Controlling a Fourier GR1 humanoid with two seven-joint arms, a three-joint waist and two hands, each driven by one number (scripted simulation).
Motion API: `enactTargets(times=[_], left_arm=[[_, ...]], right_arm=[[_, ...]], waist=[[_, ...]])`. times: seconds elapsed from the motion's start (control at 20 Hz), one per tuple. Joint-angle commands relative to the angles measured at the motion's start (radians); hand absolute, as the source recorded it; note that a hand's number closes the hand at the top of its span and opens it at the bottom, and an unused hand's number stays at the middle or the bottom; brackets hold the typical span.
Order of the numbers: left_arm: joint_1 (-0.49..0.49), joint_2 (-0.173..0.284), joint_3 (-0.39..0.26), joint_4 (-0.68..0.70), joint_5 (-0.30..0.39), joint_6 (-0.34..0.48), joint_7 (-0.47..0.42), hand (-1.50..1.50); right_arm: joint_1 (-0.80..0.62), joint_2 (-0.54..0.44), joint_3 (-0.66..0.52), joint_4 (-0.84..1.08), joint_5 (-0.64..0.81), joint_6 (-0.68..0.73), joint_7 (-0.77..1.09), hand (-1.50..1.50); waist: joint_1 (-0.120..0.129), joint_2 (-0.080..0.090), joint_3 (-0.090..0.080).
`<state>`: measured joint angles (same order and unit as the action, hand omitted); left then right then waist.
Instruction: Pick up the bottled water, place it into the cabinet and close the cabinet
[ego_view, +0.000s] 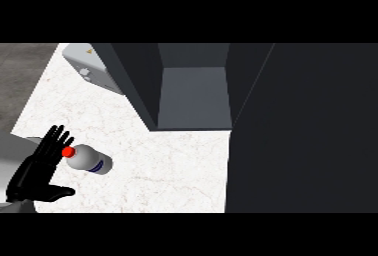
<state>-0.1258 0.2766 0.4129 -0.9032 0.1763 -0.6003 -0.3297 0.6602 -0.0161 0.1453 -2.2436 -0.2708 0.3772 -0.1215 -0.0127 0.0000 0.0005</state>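
The water bottle (91, 159), white with a red cap and a blue label band, stands upright on the white marble counter (170, 170) at the lower left, cap pointing up. My left hand (38, 170) stands open at the lower left edge, fingers up, with its fingertips just behind the bottle's cap. The dark grey cabinet (193, 90) stands at the back with its inside open to view and nothing on its shelf. Its open door (303, 130) fills the right side of the view. My right hand does not show.
A grey appliance (92, 70) sits at the back left beside the cabinet. The counter's left edge runs diagonally next to my left forearm, with grey floor beyond it.
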Motion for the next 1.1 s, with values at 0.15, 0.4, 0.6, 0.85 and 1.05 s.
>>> enactTargets(times=[0.15, 0.4, 0.6, 0.85, 1.05], left_arm=[[-0.114, 0.015, 0.001, 0.222, -0.026, -0.024, -0.067, -1.5], [-0.104, -0.008, -0.01, 0.255, -0.081, -0.024, -0.161, -1.5], [-0.081, -0.001, -0.005, 0.261, -0.083, -0.057, -0.161, -1.5], [-0.106, -0.047, -0.004, 0.244, -0.077, -0.023, -0.122, -1.5], [-0.1, -0.07, 0.009, 0.262, -0.054, -0.06, -0.125, -1.5]], right_arm=[[0.026, 0.015, 0.052, 0.029, 0.05, -0.002, -0.046, -1.5], [-0.027, -0.011, -0.013, 0.029, -0.001, 0.01, -0.018, -1.5], [-0.042, -0.003, 0.021, 0.007, 0.025, -0.004, 0.006, -1.5], [-0.033, -0.023, -0.019, 0.037, -0.018, 0.023, -0.013, -1.5], [-0.053, -0.023, -0.003, 0.063, -0.001, 0.025, -0.005, -1.5]], waist=[[-0.007, 0.002, -0.002], [-0.013, 0.006, -0.003], [-0.012, 0.007, -0.004], [-0.018, 0.005, -0.003], [-0.024, 0.008, -0.004]])
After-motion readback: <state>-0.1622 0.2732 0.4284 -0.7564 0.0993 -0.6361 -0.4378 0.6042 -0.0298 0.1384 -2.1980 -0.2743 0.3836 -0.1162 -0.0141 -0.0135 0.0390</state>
